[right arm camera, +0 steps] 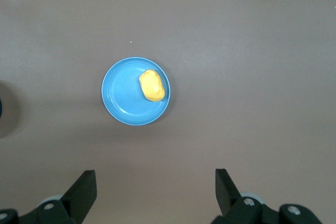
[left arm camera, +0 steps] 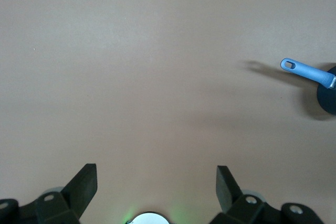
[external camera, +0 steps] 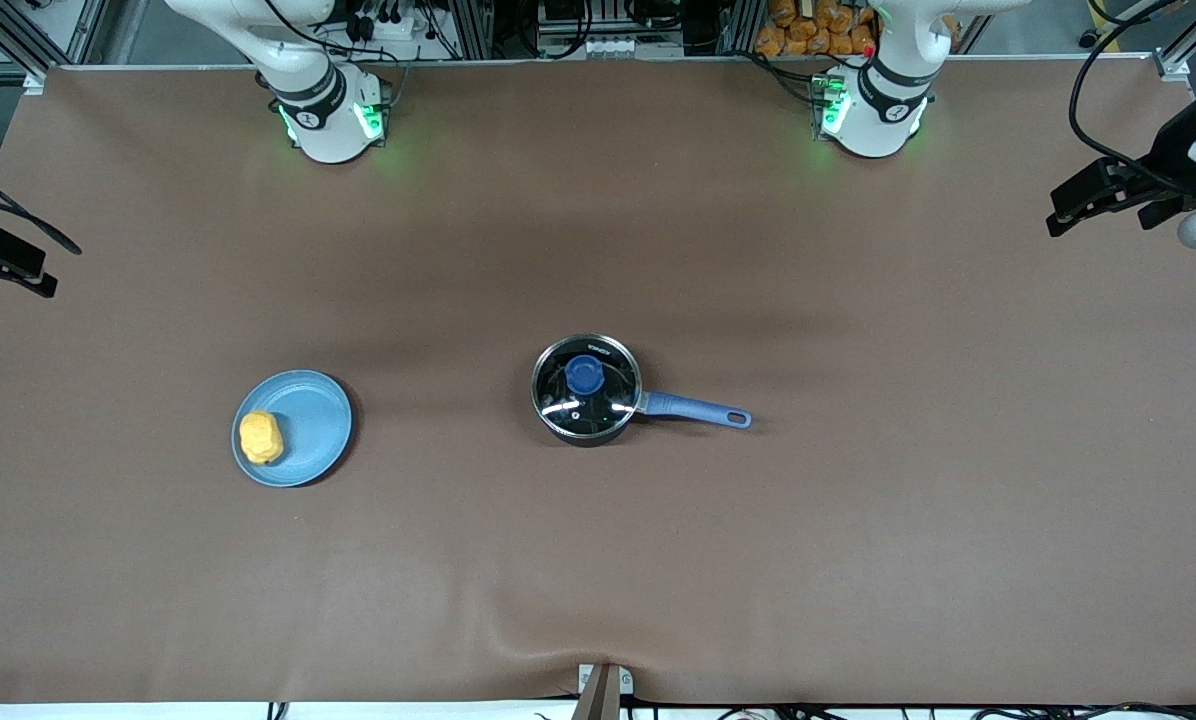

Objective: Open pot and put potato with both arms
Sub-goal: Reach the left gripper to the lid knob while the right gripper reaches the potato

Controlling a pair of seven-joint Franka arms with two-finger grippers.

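Potato (external camera: 260, 438) on blue plate (external camera: 308, 425), lidded pot (external camera: 586, 390) w/ unreadable lettering; both claws (left arm camera: 156, 182) (right arm camera: 155, 182) spread wide.

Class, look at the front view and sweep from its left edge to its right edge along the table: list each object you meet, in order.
potato → plate → pot → pot's blue handle. The potato lies on the plate, at its edge.

Light-blue plate (external camera: 308, 425) on brown table (external camera: 598, 560), twd right arm's end.
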